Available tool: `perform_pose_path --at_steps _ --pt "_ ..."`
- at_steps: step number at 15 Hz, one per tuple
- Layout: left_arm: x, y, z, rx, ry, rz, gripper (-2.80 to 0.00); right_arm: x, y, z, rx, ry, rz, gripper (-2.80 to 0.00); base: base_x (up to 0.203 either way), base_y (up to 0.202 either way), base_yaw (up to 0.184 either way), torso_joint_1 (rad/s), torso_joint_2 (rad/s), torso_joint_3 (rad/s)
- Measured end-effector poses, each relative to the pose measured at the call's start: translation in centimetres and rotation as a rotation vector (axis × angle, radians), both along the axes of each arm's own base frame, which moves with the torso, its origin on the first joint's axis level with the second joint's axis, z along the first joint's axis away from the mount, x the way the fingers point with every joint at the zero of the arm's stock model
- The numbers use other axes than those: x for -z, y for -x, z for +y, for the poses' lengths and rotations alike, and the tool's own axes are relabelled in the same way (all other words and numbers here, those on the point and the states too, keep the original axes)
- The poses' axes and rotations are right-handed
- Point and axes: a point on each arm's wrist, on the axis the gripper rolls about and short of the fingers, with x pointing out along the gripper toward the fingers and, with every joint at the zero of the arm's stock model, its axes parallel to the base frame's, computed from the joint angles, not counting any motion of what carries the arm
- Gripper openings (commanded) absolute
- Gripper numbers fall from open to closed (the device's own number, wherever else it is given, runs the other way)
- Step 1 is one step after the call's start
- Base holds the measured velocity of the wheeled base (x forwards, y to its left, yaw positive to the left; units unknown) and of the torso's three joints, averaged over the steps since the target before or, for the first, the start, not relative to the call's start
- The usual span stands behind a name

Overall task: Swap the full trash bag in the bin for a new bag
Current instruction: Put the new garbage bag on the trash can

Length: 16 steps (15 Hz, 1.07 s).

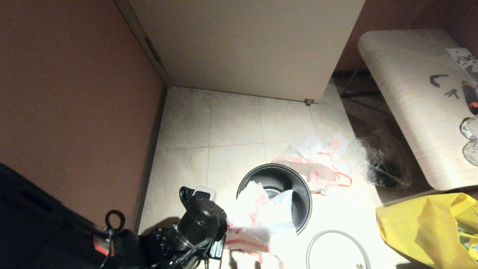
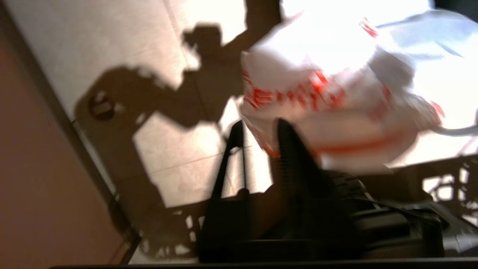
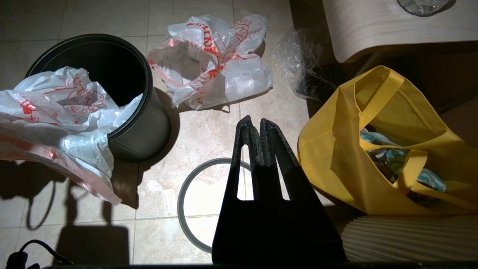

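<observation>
Head view: a limp translucent white plastic bag with red print (image 1: 257, 215) is draped over the near rim of the small round black bin (image 1: 295, 194), with the left tool (image 2: 257, 129) open at its edge, while the bulging look-alike bag (image 3: 213, 63) is left on the floor beyond the bin, and the right tool (image 3: 255, 125), pressed together, is held above the grey ring (image 3: 194, 201).

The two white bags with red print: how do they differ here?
1. The bag at the bin hangs over the bin's rim, partly inside; the bag on the floor lies on the tiles beyond the bin.
2. The left end effector is at the edge of the bag at the bin; nothing touches the bag on the floor.
3. The bag on the floor gapes open towards the bin.

Both are thin, translucent and crumpled.
</observation>
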Motion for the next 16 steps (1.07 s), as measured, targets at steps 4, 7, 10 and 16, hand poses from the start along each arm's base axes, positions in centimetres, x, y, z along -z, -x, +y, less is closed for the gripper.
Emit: perform_pose_path --at_steps 4,7,10,16 --pt "1.6 1.6 0.6 0.133 -0.003 -0.034 0.0 0.0 0.0 0.0 0.0 0.0 0.0 -2.8 0.0 0.0 0.0 0.0 0.0 0.0" --pt "3.1 2.6 1.1 0.251 -0.055 -0.059 0.0 0.0 0.0 0.0 0.0 0.0 0.0 -2.8 0.0 0.0 0.0 0.0 0.0 0.0" --pt "4.4 3.0 1.5 0.306 -0.098 -0.065 0.0 0.0 0.0 0.0 0.0 0.0 0.0 -2.8 0.0 0.0 0.0 0.0 0.0 0.0" --pt "8.0 -0.2 0.1 0.319 -0.199 -0.099 0.0 0.0 0.0 0.0 -0.001 0.0 0.0 -2.8 0.0 0.0 0.0 0.0 0.0 0.0"
